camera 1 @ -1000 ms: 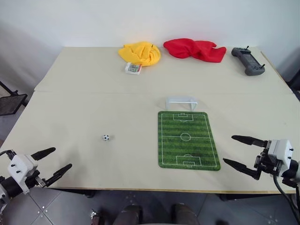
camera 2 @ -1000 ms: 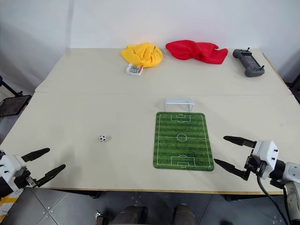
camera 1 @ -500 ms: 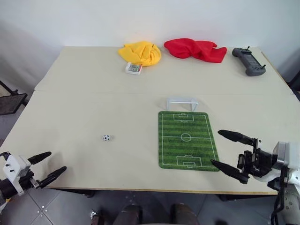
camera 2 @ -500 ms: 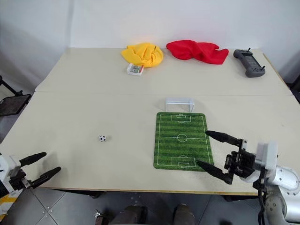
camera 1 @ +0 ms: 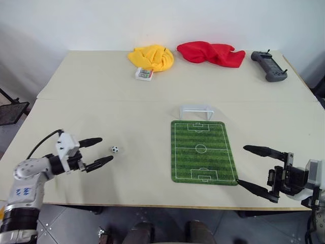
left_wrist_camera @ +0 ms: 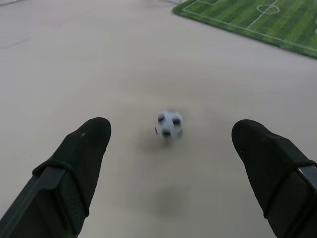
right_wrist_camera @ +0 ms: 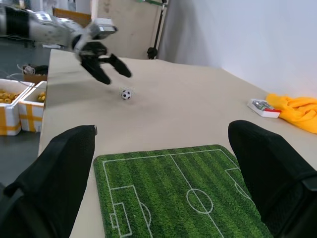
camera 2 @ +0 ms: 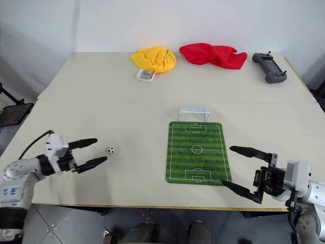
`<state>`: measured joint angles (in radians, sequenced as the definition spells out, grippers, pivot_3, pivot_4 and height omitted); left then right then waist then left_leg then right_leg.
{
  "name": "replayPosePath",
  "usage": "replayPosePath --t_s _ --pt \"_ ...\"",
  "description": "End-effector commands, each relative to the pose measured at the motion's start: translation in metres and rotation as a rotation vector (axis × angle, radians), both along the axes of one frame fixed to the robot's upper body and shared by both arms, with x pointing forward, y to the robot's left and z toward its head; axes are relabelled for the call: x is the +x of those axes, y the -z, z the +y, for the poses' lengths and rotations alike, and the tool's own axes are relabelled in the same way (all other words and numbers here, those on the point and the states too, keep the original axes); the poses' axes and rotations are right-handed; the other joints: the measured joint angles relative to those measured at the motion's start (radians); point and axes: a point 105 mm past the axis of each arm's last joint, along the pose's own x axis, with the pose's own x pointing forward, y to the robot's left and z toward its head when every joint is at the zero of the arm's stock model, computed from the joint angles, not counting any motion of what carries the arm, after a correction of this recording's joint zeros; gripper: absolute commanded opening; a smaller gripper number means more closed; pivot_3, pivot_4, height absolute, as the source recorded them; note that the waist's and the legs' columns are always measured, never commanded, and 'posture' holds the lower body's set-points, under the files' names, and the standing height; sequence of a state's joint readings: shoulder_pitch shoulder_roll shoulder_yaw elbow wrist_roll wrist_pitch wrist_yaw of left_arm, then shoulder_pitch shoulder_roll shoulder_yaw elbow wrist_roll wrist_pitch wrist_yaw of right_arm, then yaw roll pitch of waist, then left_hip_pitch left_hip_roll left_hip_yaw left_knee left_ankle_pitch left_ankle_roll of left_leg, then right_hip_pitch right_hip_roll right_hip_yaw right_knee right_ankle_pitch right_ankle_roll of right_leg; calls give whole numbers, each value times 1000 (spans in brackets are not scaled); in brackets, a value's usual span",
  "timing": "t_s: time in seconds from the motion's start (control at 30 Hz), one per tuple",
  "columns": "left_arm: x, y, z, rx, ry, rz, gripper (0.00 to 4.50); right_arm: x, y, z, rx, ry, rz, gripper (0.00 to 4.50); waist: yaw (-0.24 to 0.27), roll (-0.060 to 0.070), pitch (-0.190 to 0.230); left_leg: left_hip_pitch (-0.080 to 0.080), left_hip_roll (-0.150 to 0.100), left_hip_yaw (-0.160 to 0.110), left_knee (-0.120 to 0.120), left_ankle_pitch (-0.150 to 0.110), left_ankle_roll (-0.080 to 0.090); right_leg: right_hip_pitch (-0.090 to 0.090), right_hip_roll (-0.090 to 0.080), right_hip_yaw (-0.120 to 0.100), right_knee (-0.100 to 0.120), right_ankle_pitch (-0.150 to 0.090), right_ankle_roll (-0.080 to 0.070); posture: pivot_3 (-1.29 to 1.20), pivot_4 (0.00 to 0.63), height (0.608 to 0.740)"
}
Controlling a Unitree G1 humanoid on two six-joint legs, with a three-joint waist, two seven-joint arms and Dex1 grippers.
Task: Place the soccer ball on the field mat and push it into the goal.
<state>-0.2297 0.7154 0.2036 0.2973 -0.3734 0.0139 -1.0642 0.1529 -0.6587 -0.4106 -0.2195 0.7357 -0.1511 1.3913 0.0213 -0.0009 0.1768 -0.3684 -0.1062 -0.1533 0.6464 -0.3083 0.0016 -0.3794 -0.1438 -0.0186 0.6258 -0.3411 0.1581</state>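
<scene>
- My left pincer [camera 1: 100, 151] is spread wide, empty.
- The soccer ball [camera 1: 115, 149] lies on the table just beyond its fingertips, untouched.
- My right pincer [camera 1: 258, 169] gapes wide too.

The soccer ball [camera 1: 115, 149] was white with black patches; the field mat [camera 1: 203, 151] was striped green with white lines

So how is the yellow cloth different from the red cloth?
The yellow cloth is bunched into a rounder heap, while the red cloth is spread out longer. A small white box lies right against the yellow cloth; nothing touches the red cloth. Both are crumpled and lie at the far edge of the table.
</scene>
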Motion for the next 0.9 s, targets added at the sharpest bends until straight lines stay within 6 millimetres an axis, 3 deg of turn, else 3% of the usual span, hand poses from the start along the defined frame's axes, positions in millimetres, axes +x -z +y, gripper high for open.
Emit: replayPosePath --t_s 0.03,0.17,0.27,0.53,0.63,0.73,0.83,0.9 --pt "9 8 -5 31 2 21 4430 -5 -7 -9 -21 23 -27 4500 -1 0 0 0 0 0 0 0 0 -1 0 0 0 0 0 0 150 740" --pt "19 8 -12 34 -3 -3 4262 -6 -6 -25 -51 82 -24 4500 2 0 0 -1 -1 1 2 0 0 0 0 1 -1 1 1 0 150 740" --pt "19 9 -19 29 31 3 3571 -7 -4 -35 -66 123 -10 4500 2 0 0 -1 0 1 1 0 0 0 0 1 0 1 1 0 150 740" --pt "18 12 -30 7 70 9 1037 -11 -1 -44 -72 189 7 4500 2 0 0 -1 -1 1 1 0 0 0 0 1 0 1 1 0 150 740" --pt "18 0 -48 -37 127 -24 851 -14 2 -50 -77 212 14 4500 3 0 0 -1 -1 1 1 0 0 0 -1 1 -1 1 1 0 150 740" --pt "18 -22 -77 -78 235 -69 851 -18 2 -58 -90 233 22 4500 8 -1 0 -2 -1 0 2 0 1 0 -1 0 -1 1 1 0 150 740" --pt "14 -42 -146 25 484 -77 851 -26 7 -79 -186 257 64 4500 23 -1 1 -3 -2 0 3 1 2 1 -2 0 -1 1 2 0 150 740" --pt "5 -39 -179 105 615 -59 851 -28 1 -92 -201 281 90 4500 29 -1 0 -3 -4 1 4 2 3 3 -2 1 -4 2 4 0 150 740"
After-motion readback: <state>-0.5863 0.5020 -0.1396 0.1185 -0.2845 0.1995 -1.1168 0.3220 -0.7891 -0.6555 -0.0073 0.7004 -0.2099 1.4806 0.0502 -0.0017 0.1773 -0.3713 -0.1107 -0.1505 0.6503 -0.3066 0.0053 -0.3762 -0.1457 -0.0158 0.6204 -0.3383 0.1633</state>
